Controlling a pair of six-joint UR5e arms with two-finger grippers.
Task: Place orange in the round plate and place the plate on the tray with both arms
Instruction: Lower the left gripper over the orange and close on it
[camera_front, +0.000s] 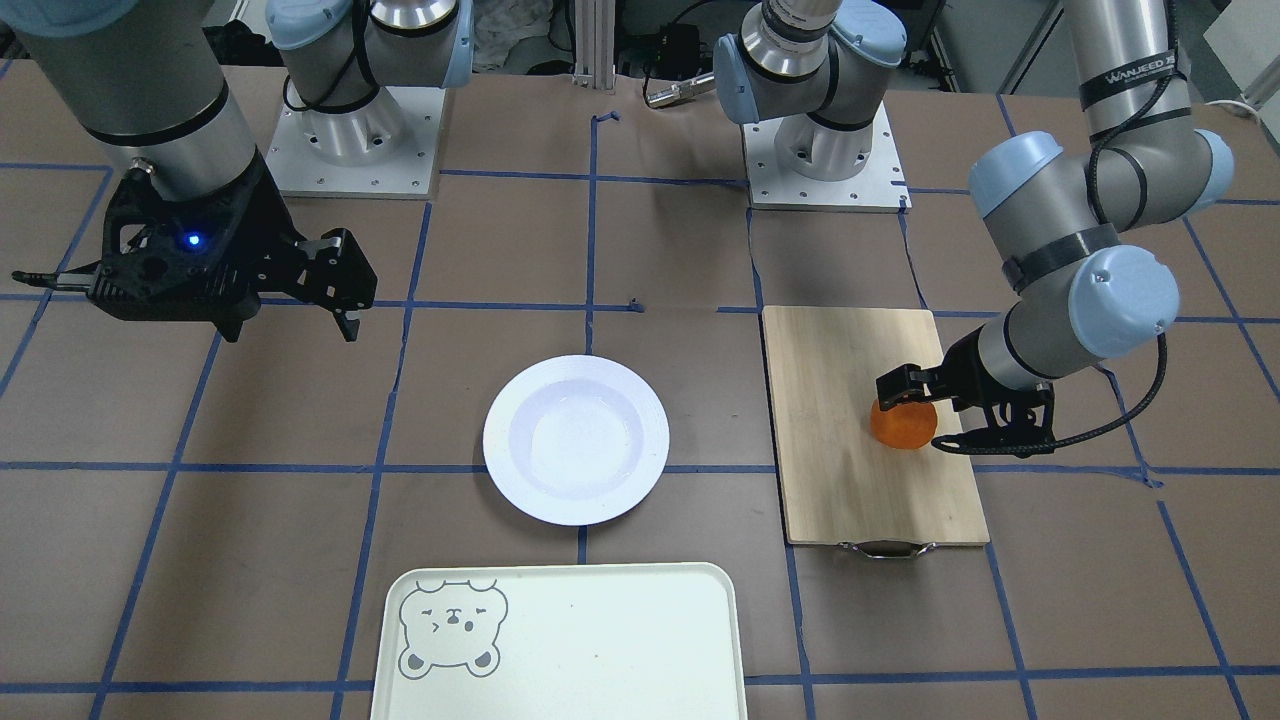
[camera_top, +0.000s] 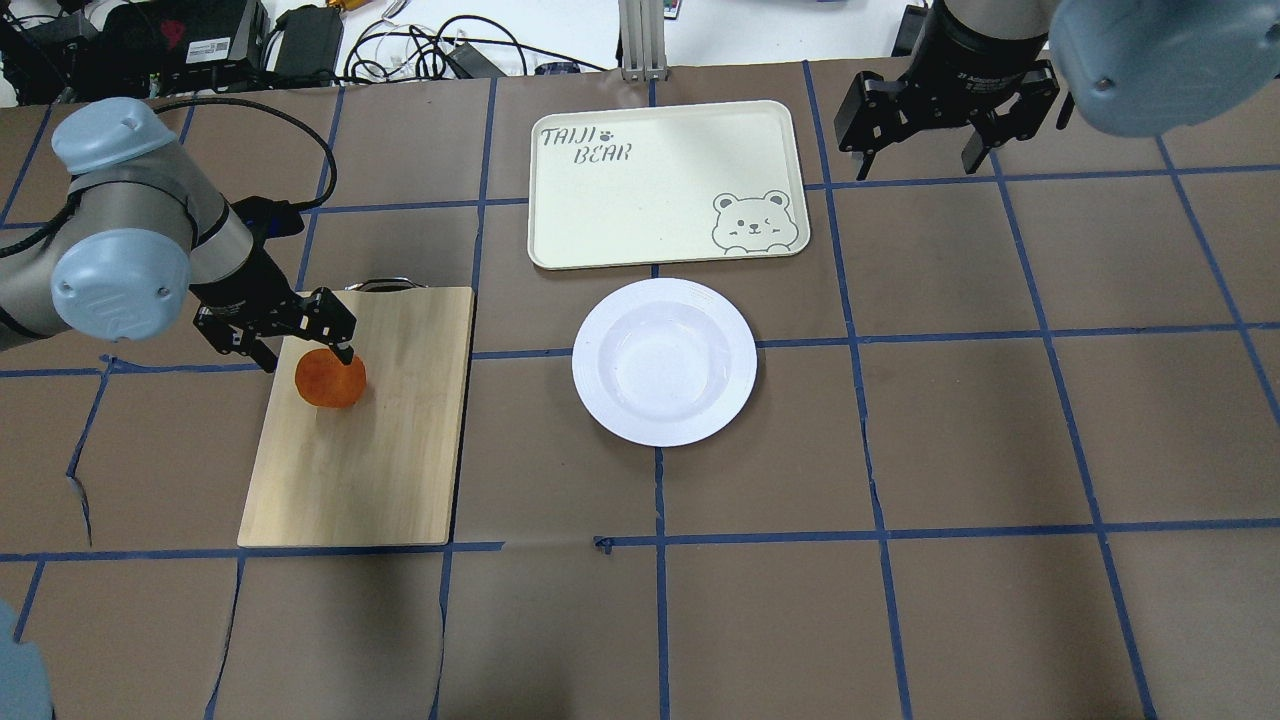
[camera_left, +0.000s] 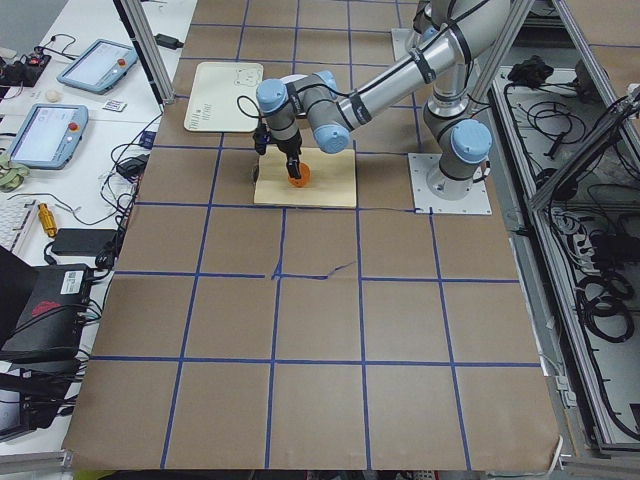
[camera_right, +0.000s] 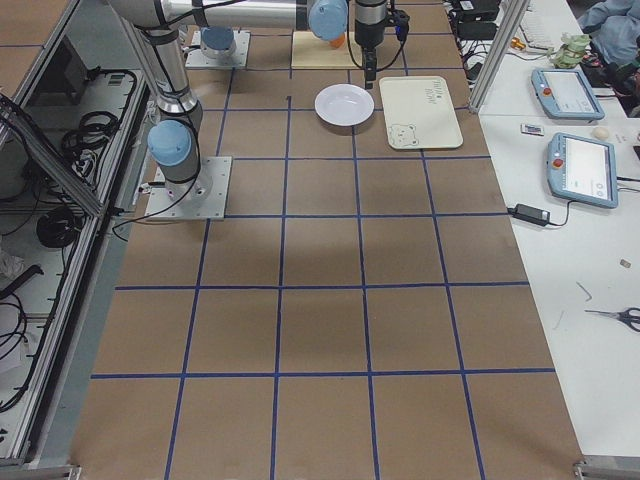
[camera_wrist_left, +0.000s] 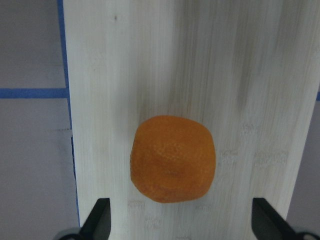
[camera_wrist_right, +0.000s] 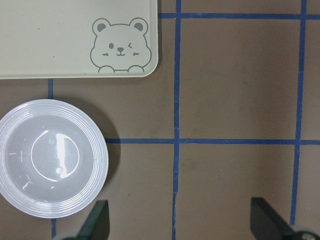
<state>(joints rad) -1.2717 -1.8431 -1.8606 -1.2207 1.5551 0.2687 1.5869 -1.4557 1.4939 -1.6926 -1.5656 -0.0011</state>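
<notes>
Now the left gripper hangs open over the orange on the cutting board

Down at the robot's left end of the table (camera_top: 950, 450), the orange (camera_wrist_left: 173, 159) lies on the bamboo cutting board (camera_top: 380, 450), close to the board's outer long edge and nearer the end that carries the metal handle (camera_front: 886, 547). The left gripper (camera_wrist_left: 182, 222) is low over it with its jaws spread wider than the fruit. In the left wrist view the two black fingertips (camera_wrist_left: 100, 220) sit at the bottom corners, and the orange is centred between their lines, just past the tips. Neither finger touches it there. From overhead, one finger overlaps the fruit's top edge.

The round plate (camera_top: 738, 362) sits on the brown table near the middle, well apart from the board. The tray (camera_top: 640, 200) lies just beyond the plate on the side away from the robot, with a narrow strip of table between them. Its bear corner is the one nearest the plate.

The right gripper (camera_top: 917, 160) hovers high over the table beside the tray's bear end, jaws wide apart and holding nothing, and its wrist camera looks down on the plate and that tray corner
</notes>
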